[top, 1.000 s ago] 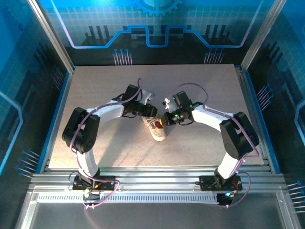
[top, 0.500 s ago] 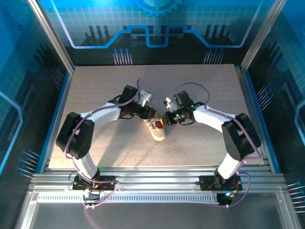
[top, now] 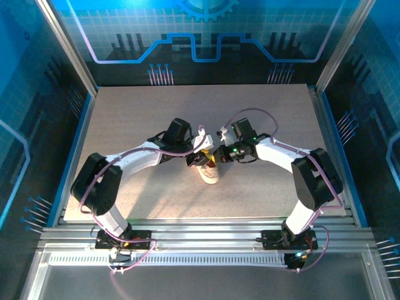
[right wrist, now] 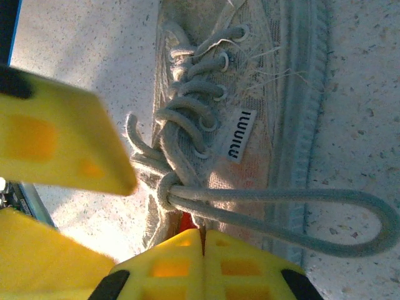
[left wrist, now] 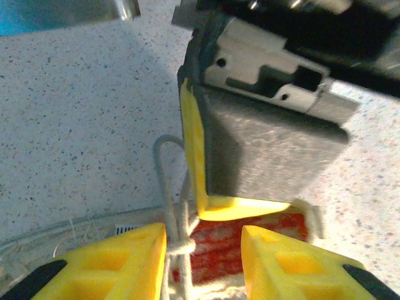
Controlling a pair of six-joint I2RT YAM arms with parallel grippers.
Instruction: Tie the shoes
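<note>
Sneaker [top: 210,172], whitish-grey, lies near the middle of the speckled table [top: 125,119], and both tools meet over its open end. From above, the left gripper [top: 199,159] comes in from the left and the right gripper [top: 216,156] from the right, the two nearly touching above the shoe. In the left wrist view the left gripper [left wrist: 203,250] has its jaws apart, with the red patch [left wrist: 250,240] showing in the gap and a thin lace [left wrist: 166,181] running along the inner edge of one finger. In the right wrist view the right gripper [right wrist: 202,235] has its fingers pressed together, their tips just beside the knot [right wrist: 166,189]. Whether they pinch a strand I cannot tell. From that knot a long loop [right wrist: 294,206] lies across the sneaker's [right wrist: 262,106] side and onto the table.
</note>
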